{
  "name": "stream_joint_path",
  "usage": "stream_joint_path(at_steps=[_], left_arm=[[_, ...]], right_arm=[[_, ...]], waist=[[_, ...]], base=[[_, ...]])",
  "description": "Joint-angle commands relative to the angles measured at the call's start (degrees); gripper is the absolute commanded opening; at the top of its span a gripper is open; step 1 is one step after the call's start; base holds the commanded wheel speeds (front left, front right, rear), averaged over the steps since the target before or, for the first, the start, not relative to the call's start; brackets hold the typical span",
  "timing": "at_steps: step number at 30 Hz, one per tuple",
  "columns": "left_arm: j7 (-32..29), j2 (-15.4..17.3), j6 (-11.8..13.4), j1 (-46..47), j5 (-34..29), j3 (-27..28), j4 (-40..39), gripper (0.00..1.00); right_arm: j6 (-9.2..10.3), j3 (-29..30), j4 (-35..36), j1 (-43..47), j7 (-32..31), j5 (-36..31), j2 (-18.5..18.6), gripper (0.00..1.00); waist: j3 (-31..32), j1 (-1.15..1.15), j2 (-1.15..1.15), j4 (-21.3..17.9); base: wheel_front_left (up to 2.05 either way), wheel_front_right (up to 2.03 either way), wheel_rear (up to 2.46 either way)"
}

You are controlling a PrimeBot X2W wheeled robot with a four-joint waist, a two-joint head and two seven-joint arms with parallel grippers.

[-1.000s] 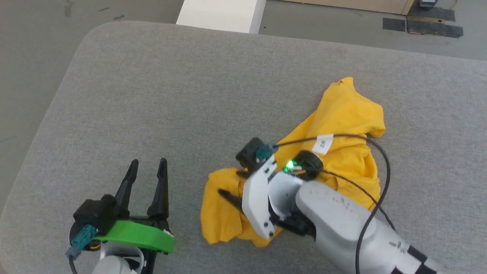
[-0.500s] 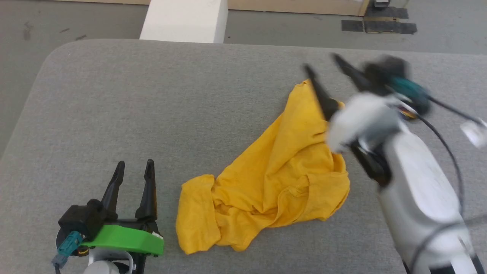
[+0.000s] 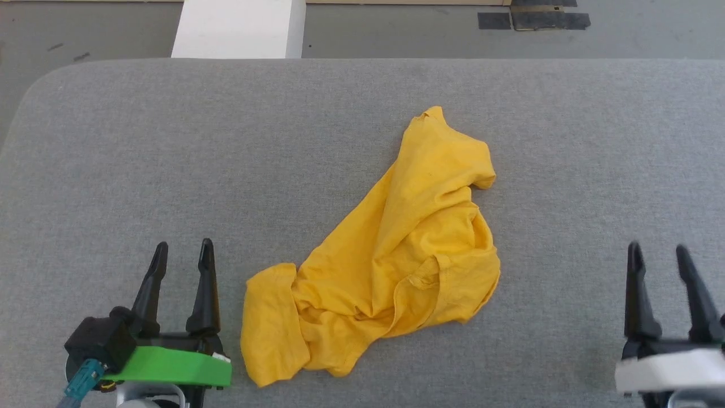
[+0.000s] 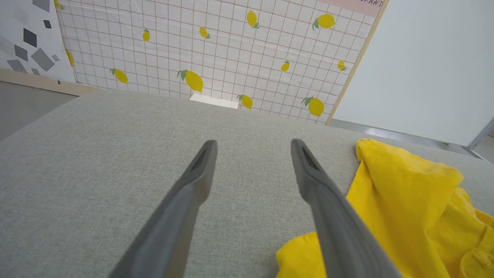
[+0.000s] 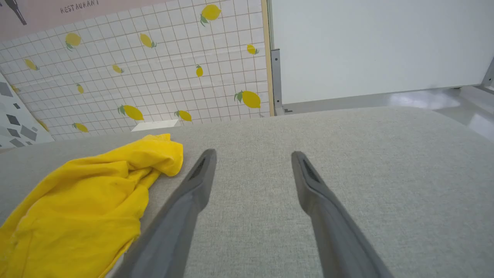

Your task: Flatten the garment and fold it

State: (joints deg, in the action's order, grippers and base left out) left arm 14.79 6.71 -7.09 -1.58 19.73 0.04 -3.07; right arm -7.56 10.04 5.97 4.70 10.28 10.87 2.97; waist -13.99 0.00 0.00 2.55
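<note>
Operator: Where is it, and what are the arms doing?

Spotter: Your crumpled mustard-yellow cotton T-shirt (image 3: 391, 255) lies bunched on the grey fabric-covered table (image 3: 226, 141), about midway between the left and right edges. It runs slantwise, with one broad lobe toward the near edge and a narrow tip reaching toward the far edge. Your left gripper (image 3: 183, 245), the one with the green bracket, hangs toward the near-left corner, just beside that near lobe, with its jaws spread and empty. Your right gripper (image 3: 657, 248) sits toward the near-right corner, well apart from the cloth, and it too is spread with nothing between the fingers.

Operator: How will it handle?

Spotter: Expect light, limp cloth. It should drag easily over the weave and sag from any pinch, and stacked layers will likely lift together. It isn't fragile.

Operator: Where do I grab?

Spotter: I'd pinch a single outer edge, not the heaped middle. Take the near lobe with your left and the stitched hem on the right-hand side with your right, then draw them apart. I cannot tell which part is sleeve or collar.
</note>
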Motion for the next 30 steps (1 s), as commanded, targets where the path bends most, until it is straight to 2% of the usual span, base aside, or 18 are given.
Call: stream_joint_path(at_steps=[1,6,10,14,16,20,23,30], left_arm=[[0.2,0.1,-0.4,-1.2,-0.1,0.2,0.0,1.00],[0.2,1.5,-0.4,-1.7,-1.9,-0.6,1.8,1.00],[-1.8,5.0,-0.4,1.6,-2.6,-3.6,2.8,1.00],[-10.9,9.3,-0.4,7.5,-1.7,-7.5,3.0,1.00],[-17.7,12.1,-0.4,10.1,-1.1,-11.4,3.7,1.00],[-30.8,15.2,-0.4,14.5,4.5,-18.0,4.6,1.00],[-39.6,16.7,-0.4,16.0,7.7,-20.8,4.9,1.00],[-52.3,16.9,-0.4,16.5,12.4,-24.4,7.8,1.00]], right_arm=[[0.08,-0.3,-1.2,1.1,1.3,1.5,-0.1,1.00],[0.08,-1.8,-4.8,2.6,3.6,3.7,-0.1,1.00],[0.08,-1.1,-5.6,1.5,4.2,3.1,-0.1,1.00],[0.08,-0.5,-5.9,0.7,4.4,2.5,-0.1,1.00],[0.08,-0.6,-6.1,0.5,4.4,2.4,-0.1,1.00],[0.08,-1.5,-6.7,0.2,4.4,2.6,-0.1,1.00],[0.08,-1.9,-7.2,0.0,4.5,2.9,-0.1,1.00],[0.08,-2.5,-8.5,-0.8,4.6,3.2,-0.1,1.00]], waist=[[0.1,0.00,0.00,-0.2],[0.4,0.00,0.00,-0.8],[0.6,0.00,0.00,-0.2],[0.2,0.00,0.00,0.6],[0.0,0.00,0.00,0.9],[-1.0,0.00,0.00,1.3],[-1.8,0.00,0.00,1.2],[-3.1,0.00,0.00,0.8]], base=[[0.00,0.00,0.00],[0.00,0.00,0.00],[0.00,0.00,0.00],[0.00,0.00,0.00],[0.00,0.00,0.00],[0.00,0.00,0.00],[0.00,0.00,0.00],[0.00,0.00,0.00]])
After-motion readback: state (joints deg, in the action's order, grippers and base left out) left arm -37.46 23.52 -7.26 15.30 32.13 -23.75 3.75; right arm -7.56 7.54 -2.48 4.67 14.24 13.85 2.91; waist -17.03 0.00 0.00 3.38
